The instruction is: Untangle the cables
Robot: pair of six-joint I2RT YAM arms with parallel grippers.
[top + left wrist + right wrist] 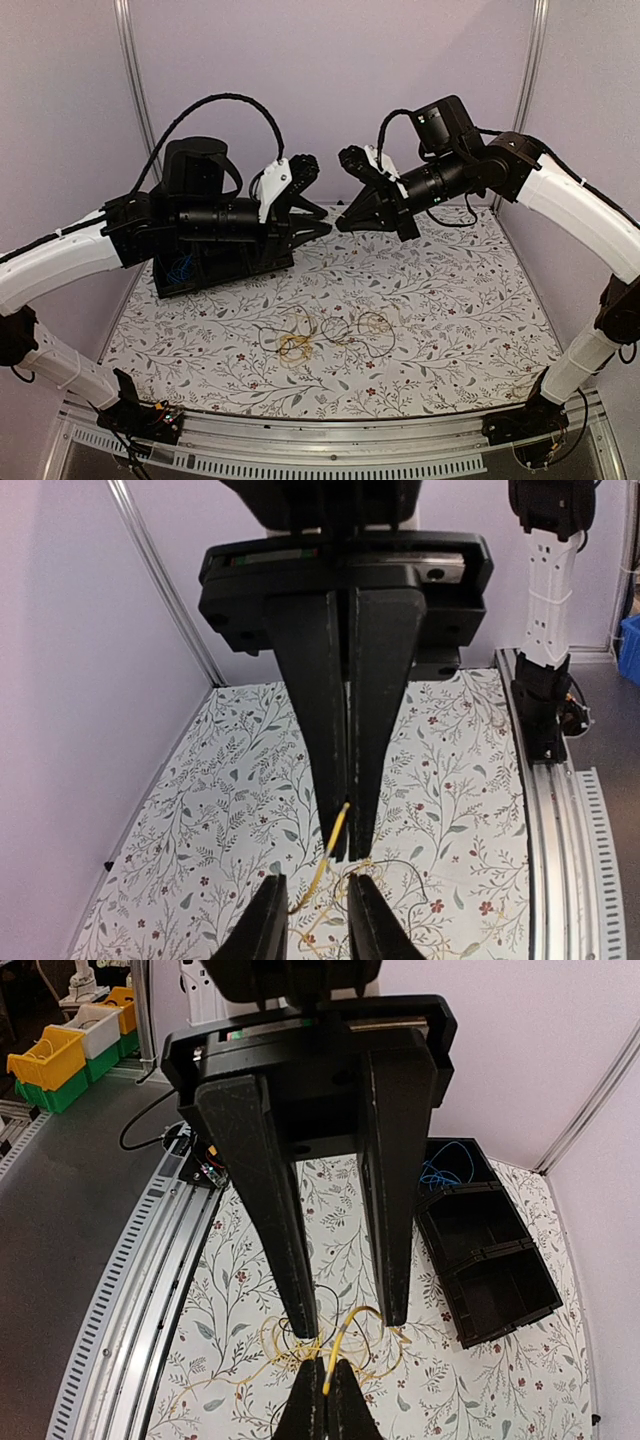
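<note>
While both right fingers pinch one yellow cable (335, 840), both left fingers stand spread apart.

We see a white tabletop (450, 290) with grey leaves and tiny red flowers all over. The cables (297, 345) are yellow, orange and dark. The left claw (347, 852) and the right claw (349, 1325) are black. The tray (475, 1225) is black, and the wire (440, 1172) in it is blue. The walls (330, 60) are light purple.
</note>
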